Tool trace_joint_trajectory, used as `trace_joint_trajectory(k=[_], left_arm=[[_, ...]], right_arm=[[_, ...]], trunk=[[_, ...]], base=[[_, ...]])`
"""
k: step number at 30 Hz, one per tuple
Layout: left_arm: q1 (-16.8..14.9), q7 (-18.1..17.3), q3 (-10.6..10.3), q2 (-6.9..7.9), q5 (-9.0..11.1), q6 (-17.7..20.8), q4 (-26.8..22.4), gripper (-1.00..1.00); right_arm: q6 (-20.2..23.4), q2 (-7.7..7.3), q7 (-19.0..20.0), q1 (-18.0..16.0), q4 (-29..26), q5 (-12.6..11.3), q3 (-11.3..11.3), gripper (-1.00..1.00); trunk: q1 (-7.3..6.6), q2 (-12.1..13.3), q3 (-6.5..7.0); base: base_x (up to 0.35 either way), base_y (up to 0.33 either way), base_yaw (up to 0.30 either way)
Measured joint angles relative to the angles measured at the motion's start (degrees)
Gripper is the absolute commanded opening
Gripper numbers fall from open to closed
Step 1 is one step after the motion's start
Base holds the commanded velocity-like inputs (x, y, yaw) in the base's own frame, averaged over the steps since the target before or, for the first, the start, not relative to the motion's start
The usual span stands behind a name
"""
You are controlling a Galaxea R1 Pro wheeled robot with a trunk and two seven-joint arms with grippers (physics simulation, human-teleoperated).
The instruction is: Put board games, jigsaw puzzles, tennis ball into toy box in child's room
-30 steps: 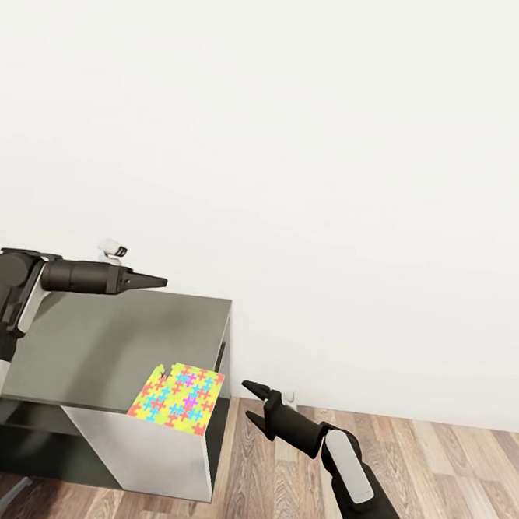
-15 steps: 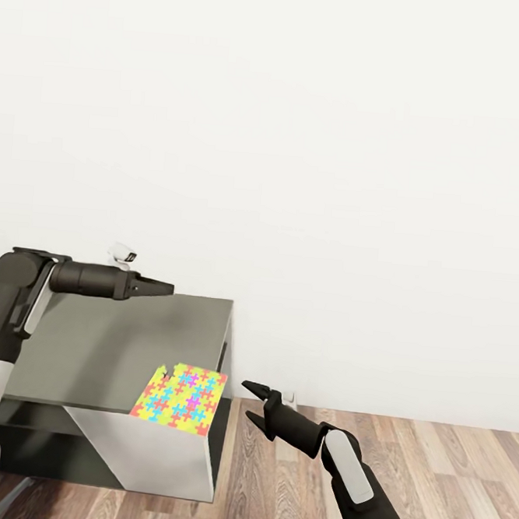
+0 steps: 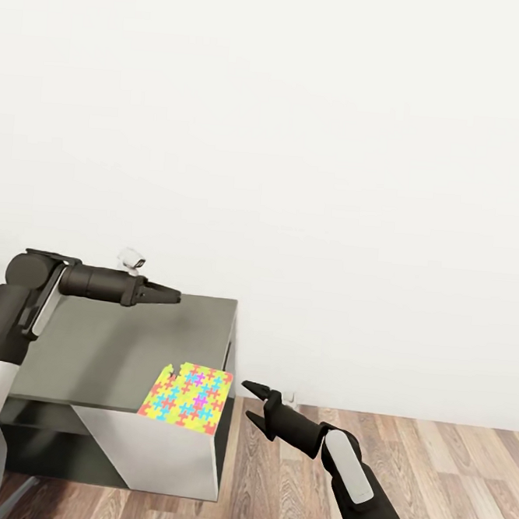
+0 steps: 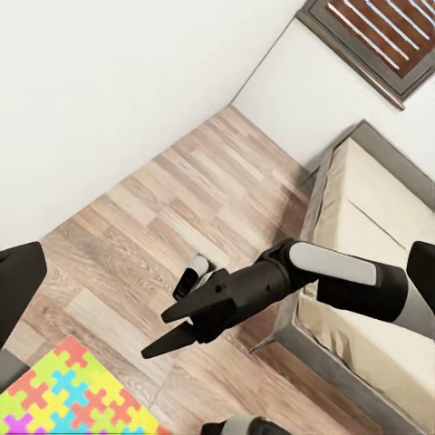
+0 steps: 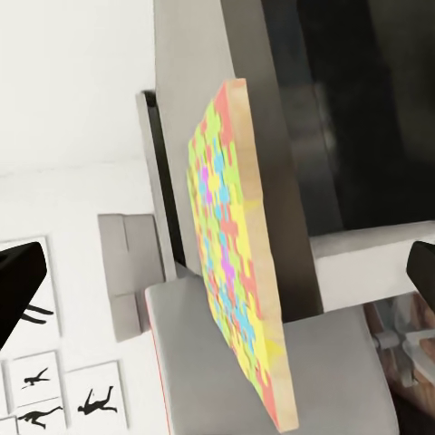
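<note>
One jigsaw puzzle [image 3: 186, 398], a square tile of red, yellow, blue and green pieces, lies at the front right corner of the grey-topped table [image 3: 89, 347]. It also appears in the left wrist view [image 4: 63, 394] and edge-on in the right wrist view [image 5: 236, 263]. My left gripper [image 3: 175, 295] hovers over the table's far right part, behind the puzzle, and its fingers [image 4: 18, 290] stand wide apart. My right gripper [image 3: 246, 400] is open just right of the puzzle, off the table's end, holding nothing; it also appears in the left wrist view [image 4: 156, 333]. The toy box, the board games and the tennis ball are out of view.
A white wall rises close behind the table, whose white cabinet front [image 3: 166, 459] faces me. Wood-plank floor [image 3: 431, 460] spreads to the right. The bed [image 4: 381, 208] with its beige mattress stands behind my right arm. Black silhouette pictures [image 5: 91, 399] hang on a wall.
My left gripper has moved right and slightly down over the table's far edge. The whole view has shifted a little, so the table sits further right. The right arm has held still.
</note>
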Motion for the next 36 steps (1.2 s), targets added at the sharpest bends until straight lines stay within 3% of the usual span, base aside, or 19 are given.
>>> trace_joint_trajectory(k=[14,22,29,31,36], left_arm=[[0.0,0.0,-0.03,0.14,0.13,0.0,-0.21,1.0],[0.0,0.02,-0.12,0.11,3.87,0.0,-0.49,1.0],[0.01,0.13,-0.16,0.35,5.59,0.0,-0.83,1.0],[0.01,0.13,-0.2,0.35,6.24,0.0,-0.87,1.0],[0.01,0.14,-0.23,0.43,7.21,0.0,-0.95,1.0]], right_arm=[[0.0,0.0,0.0,0.01,0.01,0.0,-0.02,1.0],[0.07,-0.08,0.0,-0.04,0.06,0.02,-0.03,1.0],[0.07,-0.1,0.01,-0.5,0.18,0.18,-0.01,1.0],[0.08,-0.12,0.09,-1.3,0.49,0.77,0.0,1.0],[0.04,-0.19,0.37,-3.79,5.26,4.85,-0.05,1.0]], trunk=[[0.0,0.0,0.0],[0.0,0.0,0.0],[0.0,0.0,0.0],[0.0,0.0,0.0],[0.43,-0.79,-0.35]], base=[[-0.002,0.006,0.0],[0.0,0.0,0.0],[0.0,0.0,0.0],[0.0,0.0,0.0],[0.0,0.0,0.0]])
